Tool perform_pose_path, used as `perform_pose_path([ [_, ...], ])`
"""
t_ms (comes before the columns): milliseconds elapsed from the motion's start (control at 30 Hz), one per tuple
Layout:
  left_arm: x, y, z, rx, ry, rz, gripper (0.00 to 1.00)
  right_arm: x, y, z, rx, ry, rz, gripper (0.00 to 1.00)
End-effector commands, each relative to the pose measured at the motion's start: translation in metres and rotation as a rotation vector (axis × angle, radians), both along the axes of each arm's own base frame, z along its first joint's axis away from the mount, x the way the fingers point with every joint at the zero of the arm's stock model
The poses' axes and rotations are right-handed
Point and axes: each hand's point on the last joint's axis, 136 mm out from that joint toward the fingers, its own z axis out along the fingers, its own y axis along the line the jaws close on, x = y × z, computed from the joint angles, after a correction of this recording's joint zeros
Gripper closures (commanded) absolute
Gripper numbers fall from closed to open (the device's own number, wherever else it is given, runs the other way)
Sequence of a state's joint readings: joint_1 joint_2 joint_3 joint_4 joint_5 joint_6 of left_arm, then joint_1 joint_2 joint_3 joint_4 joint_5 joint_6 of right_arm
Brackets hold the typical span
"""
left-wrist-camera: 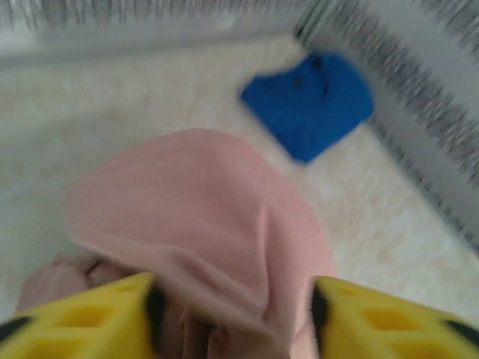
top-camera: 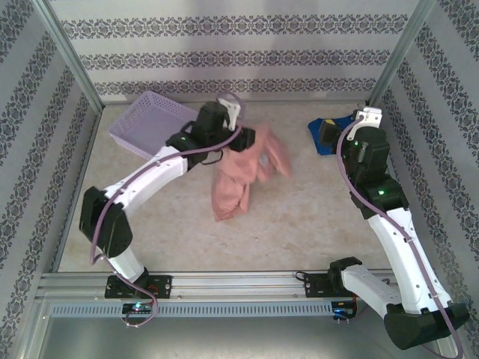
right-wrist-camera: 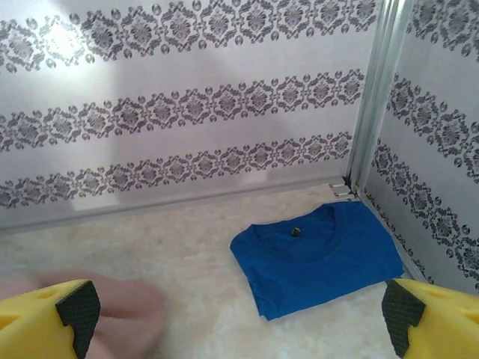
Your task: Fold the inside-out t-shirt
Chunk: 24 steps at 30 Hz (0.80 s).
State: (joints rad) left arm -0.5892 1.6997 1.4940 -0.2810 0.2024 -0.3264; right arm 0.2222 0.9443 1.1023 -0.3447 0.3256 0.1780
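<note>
Looking down from the top: got the inside-out t-shirt dumped in a crumpled, longish salmon-pink heap around the middle of the table, running roughly from 1 o'clock down to 7 o'clock. Found the left gripper up at the heap's 11 o'clock end, yellow fingers spread apart with pink cloth bunched in the gap between them. No telling through the blur about any actual pinch. Spotted a lilac basket out at 10 o'clock from the shirt, just beside the left arm. Over at 2 o'clock, near the back right corner, got a bright blue t-shirt, folded flat, neck hole facing up. Seeing the right gripper hovering close by that blue one, fingers wide apart, gripping nothing, with a blurry bit of pink at the 8 o'clock corner of its wrist view.
</note>
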Motion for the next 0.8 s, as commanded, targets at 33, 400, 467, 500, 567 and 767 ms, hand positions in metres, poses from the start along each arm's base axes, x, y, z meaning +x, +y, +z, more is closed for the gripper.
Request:
perform_pose_path([
  [33,0.014,0.070,-0.001,0.188,-0.083,0.220,0.05,0.010,0.030,-0.037,0.033,0.118,0.133,0.02],
  [400,0.052,0.239,-0.081,0.156,0.262,0.635,0.00,0.031,0.153,-0.101,0.082,0.281,0.450,0.02],
  [467,0.044,0.276,-0.086,0.132,0.288,0.743,0.01,0.031,0.168,-0.111,0.074,0.301,0.484,0.02],
  [500,0.038,0.292,-0.087,0.160,0.285,0.792,0.01,0.032,0.174,-0.116,0.072,0.314,0.497,0.02],
  [567,0.021,0.326,-0.089,0.228,0.273,0.909,0.00,0.032,0.188,-0.124,0.068,0.336,0.533,0.02],
  [767,0.021,0.344,-0.132,0.224,0.373,0.939,0.05,0.035,0.215,-0.144,0.057,0.386,0.590,0.02],
])
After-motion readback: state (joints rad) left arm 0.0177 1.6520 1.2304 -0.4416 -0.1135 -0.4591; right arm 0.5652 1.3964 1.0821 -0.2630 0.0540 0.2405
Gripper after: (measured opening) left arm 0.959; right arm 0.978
